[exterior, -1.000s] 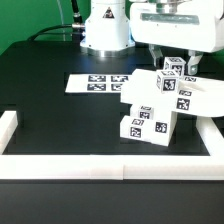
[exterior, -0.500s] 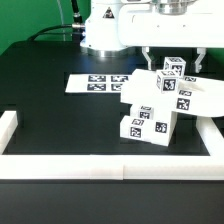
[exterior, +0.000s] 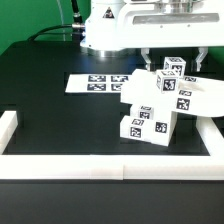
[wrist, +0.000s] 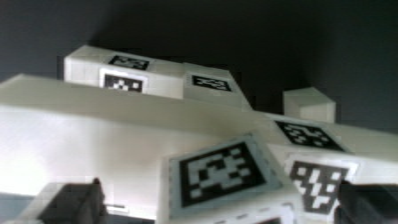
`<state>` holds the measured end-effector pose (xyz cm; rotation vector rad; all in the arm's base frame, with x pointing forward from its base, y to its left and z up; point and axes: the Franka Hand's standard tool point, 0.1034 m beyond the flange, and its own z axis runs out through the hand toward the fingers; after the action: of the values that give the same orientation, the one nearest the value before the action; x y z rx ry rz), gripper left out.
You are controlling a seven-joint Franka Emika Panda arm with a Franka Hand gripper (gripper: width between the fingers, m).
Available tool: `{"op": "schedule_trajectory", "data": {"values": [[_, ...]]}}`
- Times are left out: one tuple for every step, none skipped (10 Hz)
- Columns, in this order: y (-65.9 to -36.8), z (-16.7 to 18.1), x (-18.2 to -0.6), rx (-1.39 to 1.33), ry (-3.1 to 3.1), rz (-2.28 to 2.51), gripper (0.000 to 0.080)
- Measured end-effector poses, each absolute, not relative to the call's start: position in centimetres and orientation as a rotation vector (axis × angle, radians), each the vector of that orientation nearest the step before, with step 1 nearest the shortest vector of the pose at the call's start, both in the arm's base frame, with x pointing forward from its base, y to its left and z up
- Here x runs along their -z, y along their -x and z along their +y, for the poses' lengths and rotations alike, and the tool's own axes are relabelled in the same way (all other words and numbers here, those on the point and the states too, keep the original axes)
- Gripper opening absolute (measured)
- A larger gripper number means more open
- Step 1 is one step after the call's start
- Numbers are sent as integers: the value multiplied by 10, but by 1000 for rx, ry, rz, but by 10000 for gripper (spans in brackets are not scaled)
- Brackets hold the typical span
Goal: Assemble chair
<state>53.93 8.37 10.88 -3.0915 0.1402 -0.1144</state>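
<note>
**Chair assembly under the raised tool**

The chair (exterior: 155, 100), a cluster of white blocky pieces bearing black-and-white square tags, stands on the black desk (exterior: 60, 120) toward the exterior view's right. Its slab leans tilted, a low tagged block sits at the front, and a small tagged block tops the stack at the back. On the exterior view's right the assembly touches or stands just beside the white border rail (exterior: 100, 165), which runs along the desk's front edge and up both sides.

The tool (exterior: 171, 58) hangs above the chair, its two fingers spread wide apart and gripping nothing; one dark fingertip (exterior: 147, 57) shows beside the topmost block. The wrist view looks down on the tagged pieces (wrist: 196, 130) between both fingers (wrist: 71, 200).

The marker board (exterior: 97, 83) lies flat behind the chair, toward the exterior view's left. The arm's white base (exterior: 105, 30) stands at the back.
</note>
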Motion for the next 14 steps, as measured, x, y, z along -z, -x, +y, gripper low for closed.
{"op": "schedule_trajectory", "data": {"values": [[-539, 83, -109, 117, 3103, 2, 649], [-539, 83, -108, 121, 3107, -79, 649], [-539, 83, -108, 122, 3107, -99, 612], [-539, 83, -108, 122, 3107, -103, 425], [-539, 83, -108, 122, 3107, -100, 425], [-539, 83, -108, 122, 3106, -91, 268], [-539, 83, -108, 122, 3106, -60, 268], [-539, 83, -108, 122, 3106, -62, 268], [-539, 83, -108, 121, 3103, 14, 268], [-539, 84, -108, 117, 3094, 166, 268], [-539, 85, -108, 113, 3079, 304, 268], [-538, 86, -108, 108, 3050, 461, 268], [-538, 86, -108, 106, 3034, 546, 269], [-539, 87, -108, 101, 2995, 697, 269]]}}
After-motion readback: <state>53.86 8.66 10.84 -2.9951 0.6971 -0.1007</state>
